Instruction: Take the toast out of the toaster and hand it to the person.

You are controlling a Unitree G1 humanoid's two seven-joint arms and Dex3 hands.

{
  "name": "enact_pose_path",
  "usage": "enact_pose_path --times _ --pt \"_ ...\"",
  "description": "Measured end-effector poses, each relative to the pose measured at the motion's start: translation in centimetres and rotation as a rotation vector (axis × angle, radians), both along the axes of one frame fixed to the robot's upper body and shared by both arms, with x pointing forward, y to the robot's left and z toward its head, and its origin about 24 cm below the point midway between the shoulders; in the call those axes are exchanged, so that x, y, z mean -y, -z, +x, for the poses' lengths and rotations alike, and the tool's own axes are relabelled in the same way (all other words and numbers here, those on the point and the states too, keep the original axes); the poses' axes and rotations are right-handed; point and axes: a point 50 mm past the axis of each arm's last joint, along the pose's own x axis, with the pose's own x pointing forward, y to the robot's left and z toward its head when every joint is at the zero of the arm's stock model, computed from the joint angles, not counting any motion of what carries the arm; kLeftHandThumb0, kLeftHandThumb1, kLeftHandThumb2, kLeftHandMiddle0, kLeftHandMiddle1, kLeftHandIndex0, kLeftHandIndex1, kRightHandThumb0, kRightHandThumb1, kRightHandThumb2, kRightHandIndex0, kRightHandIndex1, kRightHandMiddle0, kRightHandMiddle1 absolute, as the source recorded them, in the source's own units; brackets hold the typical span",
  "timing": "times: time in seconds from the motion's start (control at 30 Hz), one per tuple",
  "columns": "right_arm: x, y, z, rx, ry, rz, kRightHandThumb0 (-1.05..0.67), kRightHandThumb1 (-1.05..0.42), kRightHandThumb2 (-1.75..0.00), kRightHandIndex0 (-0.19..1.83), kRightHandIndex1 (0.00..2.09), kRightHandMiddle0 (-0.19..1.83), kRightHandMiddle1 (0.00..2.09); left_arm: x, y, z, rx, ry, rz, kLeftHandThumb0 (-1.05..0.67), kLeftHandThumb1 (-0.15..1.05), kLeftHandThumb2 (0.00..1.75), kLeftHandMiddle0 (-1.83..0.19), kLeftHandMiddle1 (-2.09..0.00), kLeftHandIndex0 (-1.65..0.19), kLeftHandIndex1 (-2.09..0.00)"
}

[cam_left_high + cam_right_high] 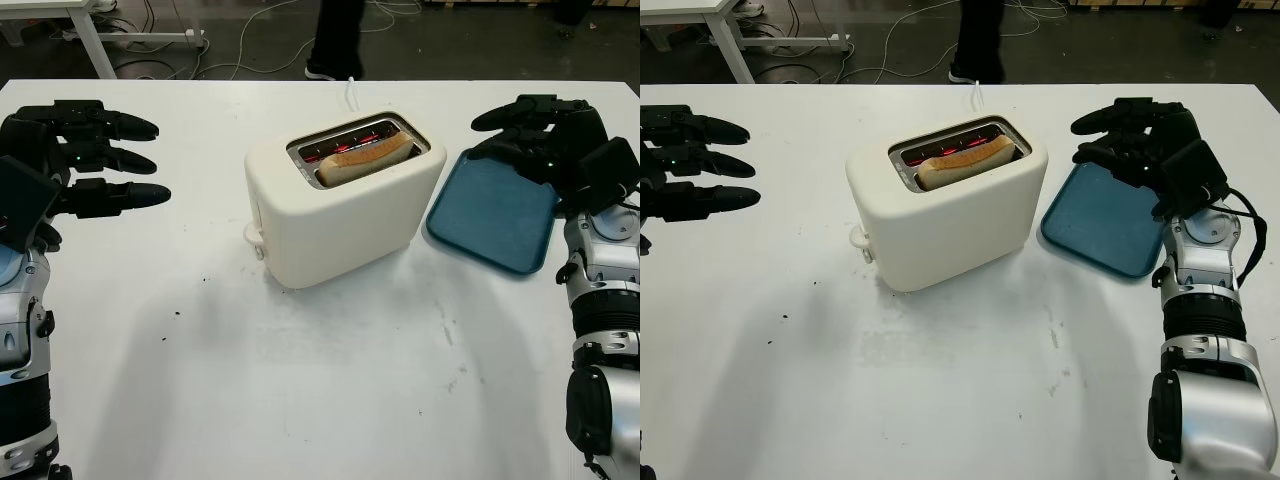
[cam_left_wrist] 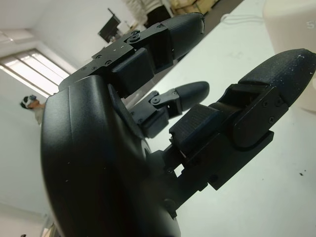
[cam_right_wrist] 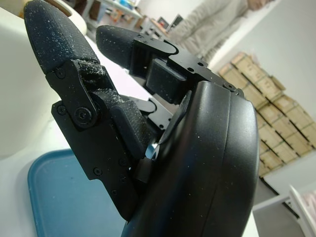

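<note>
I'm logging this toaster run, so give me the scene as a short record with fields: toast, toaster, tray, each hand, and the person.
toast: one slice standing in the slot, top edge showing, not yet taken out
toaster: cream, mid-table, heating elements glowing red
tray: blue, flat on the white table, on the toaster's right, holds nothing
left hand: open, above the table off the toaster's left side, holds nothing
right hand: open, over the tray's far edge, holds nothing
person: legs beyond the table's far edge
</note>
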Motion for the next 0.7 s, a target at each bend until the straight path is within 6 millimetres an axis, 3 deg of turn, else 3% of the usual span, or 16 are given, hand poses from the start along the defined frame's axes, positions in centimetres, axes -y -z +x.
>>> enact_pose_path --times 0.7 --pt "0.00 0.00 0.00 0.000 0.000 0.000 -1.05 -0.79 0.00 1.10 0.69 1.17 0.40 0.04 -0.12 -0.06 0.014 0.004 0.004 -1.01 0.35 0.00 -1.17 -0.48 -1.13 -0.37"
